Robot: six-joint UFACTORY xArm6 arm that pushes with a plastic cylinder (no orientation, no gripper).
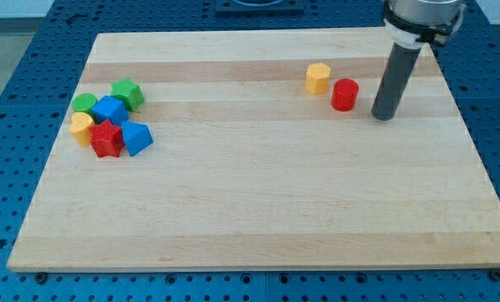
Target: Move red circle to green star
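**Red circle sits at the worktop's upper right, tip just beside it**

The pale wooden worktop (258, 210) lies on a blue perforated base (15, 101). The rod's upper part is cut off at the view's top; there is no hand, only my tip (384, 117), just right of the red circle (345, 95). A yellow block (318, 78) stands close by on the circle's left. Far left, the green star (128, 92) tops a tight cluster whose overlapping blocks are hard to separate.
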